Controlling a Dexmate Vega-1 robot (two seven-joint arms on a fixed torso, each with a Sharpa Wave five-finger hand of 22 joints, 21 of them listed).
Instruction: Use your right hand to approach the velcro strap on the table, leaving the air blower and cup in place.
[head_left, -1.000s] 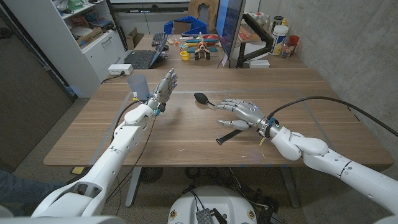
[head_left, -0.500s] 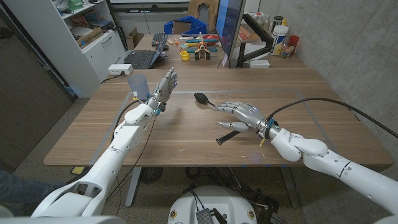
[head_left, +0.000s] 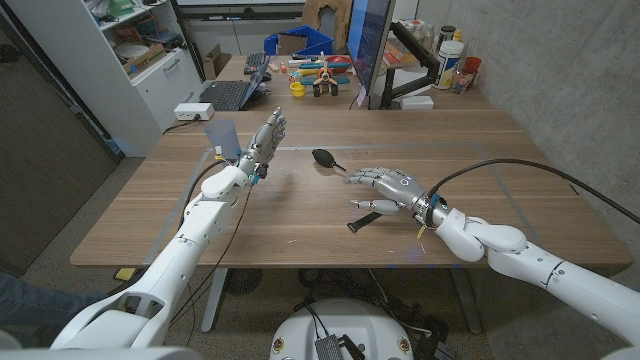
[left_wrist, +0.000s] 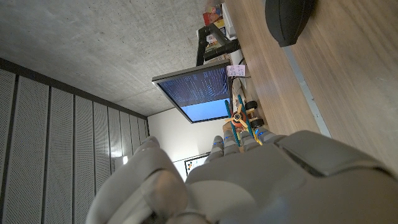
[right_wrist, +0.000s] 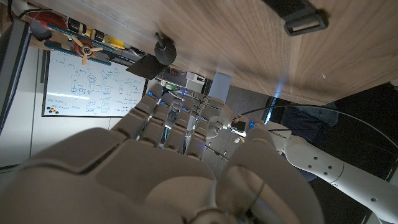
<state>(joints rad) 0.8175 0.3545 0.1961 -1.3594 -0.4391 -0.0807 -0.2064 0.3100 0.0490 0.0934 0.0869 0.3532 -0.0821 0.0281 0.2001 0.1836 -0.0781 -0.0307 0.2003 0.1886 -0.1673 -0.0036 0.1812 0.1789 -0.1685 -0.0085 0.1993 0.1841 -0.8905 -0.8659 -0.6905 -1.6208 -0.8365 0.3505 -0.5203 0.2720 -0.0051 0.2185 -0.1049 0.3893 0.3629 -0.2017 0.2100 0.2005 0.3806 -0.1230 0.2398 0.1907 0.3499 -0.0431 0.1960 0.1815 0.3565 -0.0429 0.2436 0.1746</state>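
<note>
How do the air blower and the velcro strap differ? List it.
The black bulb-shaped air blower is rounded with a thin nozzle; the black flat velcro strap is a long band. The blower lies beyond the right robot hand; the strap lies just nearer the robot, partly under it. Both are black and untouched on the wooden table.

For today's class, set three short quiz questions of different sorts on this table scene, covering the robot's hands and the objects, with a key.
1. True or false: the right hand is gripping the black velcro strap.
2. Multiple choice: the translucent blue plastic cup stands nearest to which? A) the left hand B) the right hand C) the strap
3. Fill in: the black rubber air blower lies on the wooden table just beyond the ____ hand's fingertips.

Key: 1 false, the hand hovers over the strap with fingers spread, holding nothing. 2 A. 3 right.
</note>
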